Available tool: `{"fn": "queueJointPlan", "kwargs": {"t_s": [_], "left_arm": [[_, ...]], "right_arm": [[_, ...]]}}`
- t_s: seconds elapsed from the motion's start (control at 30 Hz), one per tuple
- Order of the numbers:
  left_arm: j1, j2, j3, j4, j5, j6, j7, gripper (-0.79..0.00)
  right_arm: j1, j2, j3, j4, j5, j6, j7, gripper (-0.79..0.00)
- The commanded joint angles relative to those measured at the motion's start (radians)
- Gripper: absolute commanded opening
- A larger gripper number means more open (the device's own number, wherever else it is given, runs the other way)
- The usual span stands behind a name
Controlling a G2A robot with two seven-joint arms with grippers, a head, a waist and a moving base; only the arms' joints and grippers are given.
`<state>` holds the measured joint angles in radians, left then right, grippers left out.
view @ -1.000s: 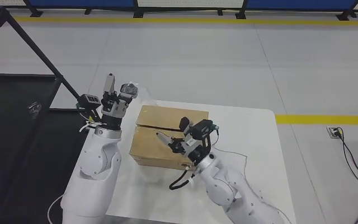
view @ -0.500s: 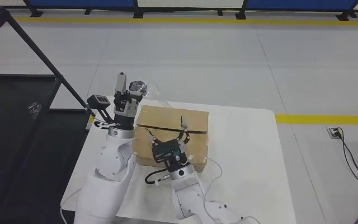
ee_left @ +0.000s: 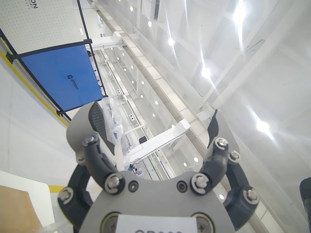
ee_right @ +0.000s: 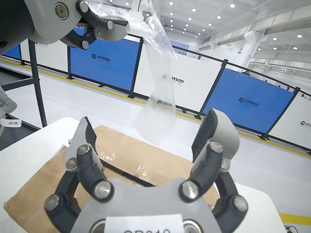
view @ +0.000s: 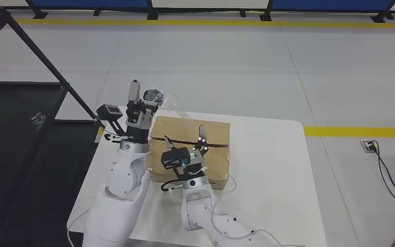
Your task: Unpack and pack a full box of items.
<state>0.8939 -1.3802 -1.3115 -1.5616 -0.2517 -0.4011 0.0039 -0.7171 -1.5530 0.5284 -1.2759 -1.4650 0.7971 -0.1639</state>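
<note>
The box [view: 216, 131] sits left of centre on the tabletop [view: 271, 179], the right gripper [view: 184, 137] hovers over its near half, and the left gripper [view: 142, 92] is raised at its far left corner, a plastic bag [ee_right: 159, 86] seemingly hanging from one of its fingers [ee_left: 100, 120].

Bright, even overhead light from rows of ceiling lamps [ee_left: 206, 72], starburst glare, wide-angle bending at wrist-view edges.

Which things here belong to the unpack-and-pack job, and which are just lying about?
Job: cardboard box on the white table; clear plastic bag hanging from a finger of the left gripper; right gripper, open, above the box.
Lying about: black frame beside the table; yellow floor line; floor socket; barrier panels behind.
</note>
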Motion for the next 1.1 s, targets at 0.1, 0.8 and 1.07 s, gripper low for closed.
{"fn": "queueJointPlan", "kwargs": {"t_s": [0.1,0.8,1.07], "left_arm": [[-0.003,-0.003,0.001,0.000,-0.010,0.012,-0.014,0.000],[0.006,-0.004,-0.056,-0.024,-0.119,0.074,-0.117,0.000],[0.028,-0.006,-0.056,-0.065,-0.127,0.109,-0.125,0.000]], "right_arm": [[-0.010,-0.002,0.010,0.040,-0.114,0.071,-0.005,0.000],[0.008,-0.106,0.041,0.234,-0.751,0.157,0.451,0.000],[0.007,-0.143,0.083,0.272,-0.811,0.195,0.470,0.000]]}}
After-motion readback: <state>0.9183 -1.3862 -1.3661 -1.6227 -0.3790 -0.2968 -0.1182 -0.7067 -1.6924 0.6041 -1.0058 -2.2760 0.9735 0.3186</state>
